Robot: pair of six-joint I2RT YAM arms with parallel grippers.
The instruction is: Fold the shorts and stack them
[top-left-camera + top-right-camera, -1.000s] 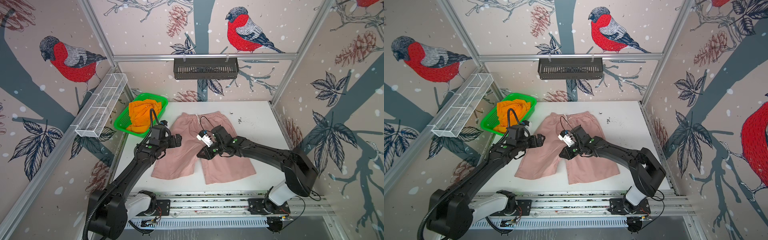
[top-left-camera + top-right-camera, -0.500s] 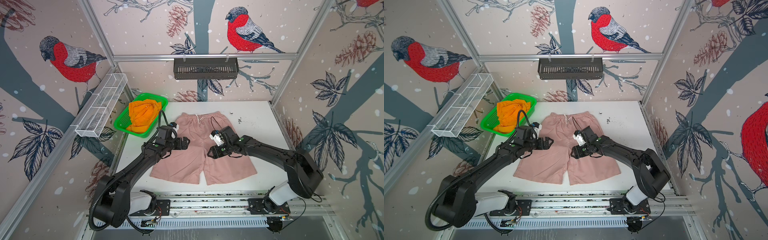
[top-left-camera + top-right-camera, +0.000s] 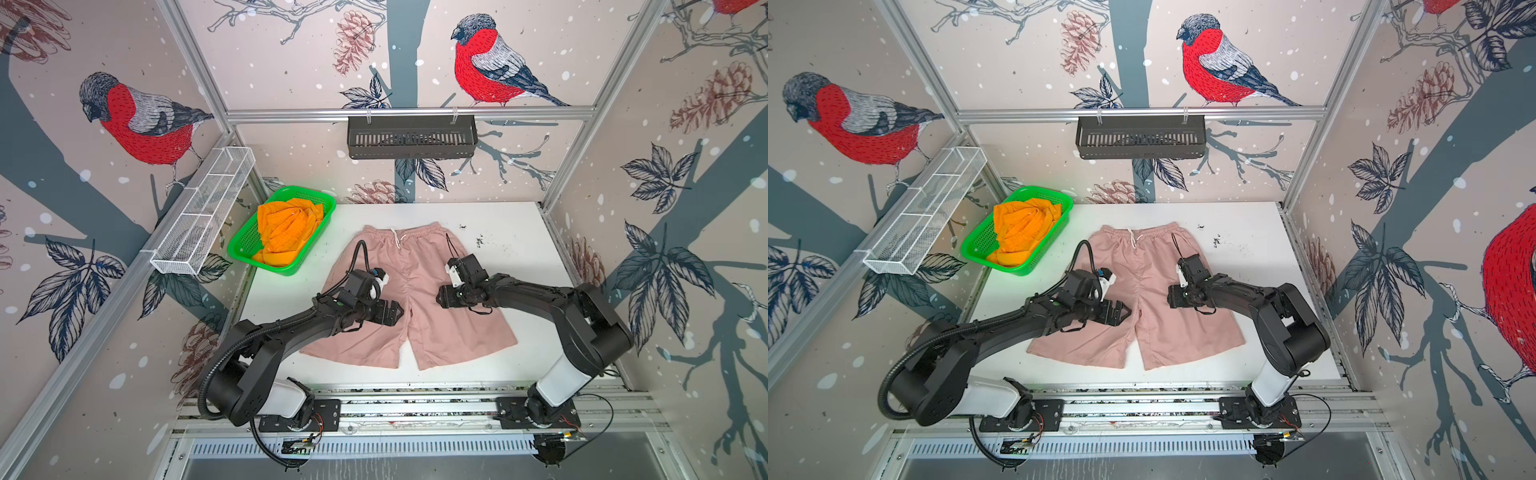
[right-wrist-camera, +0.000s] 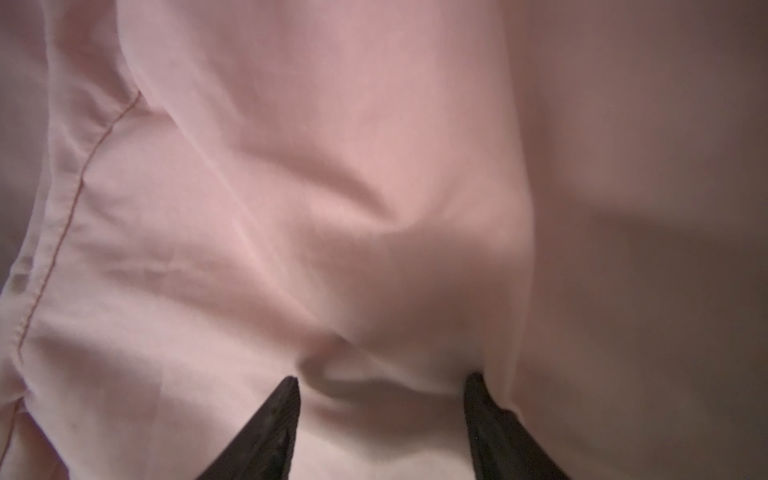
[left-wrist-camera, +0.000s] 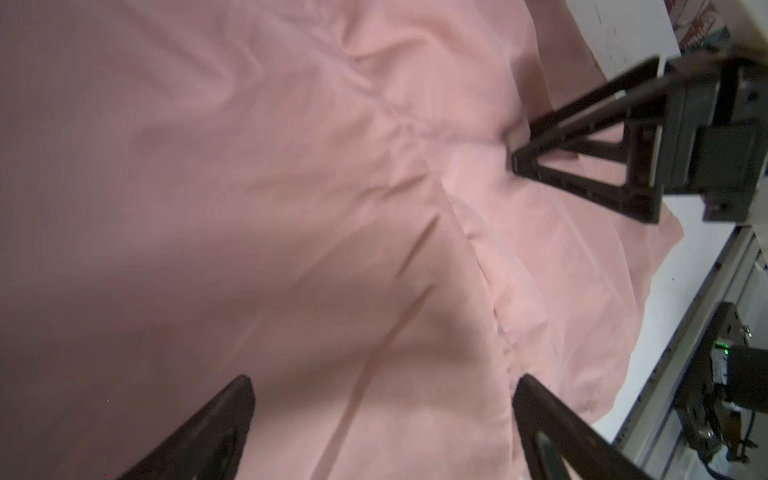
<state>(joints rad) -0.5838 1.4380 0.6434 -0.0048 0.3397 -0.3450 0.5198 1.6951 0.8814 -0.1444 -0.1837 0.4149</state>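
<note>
pink shorts (image 3: 415, 299) flat, inside table (image 3: 519, 232) edges.

Bullfinch-papered walls (image 3: 291, 62) around white tabletop (image 3: 519, 232)

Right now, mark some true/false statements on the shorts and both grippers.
1. The pink shorts lie spread on the table. True.
2. The orange shorts lie beside them on the table. False: they are bunched in the basket.
3. The left gripper is open. True.
4. The right gripper holds a pink leg in the air. False: it is open, tips on fabric that lies on the table.
5. The pink shorts are folded in half. False: both legs lie apart, unfolded.
</note>
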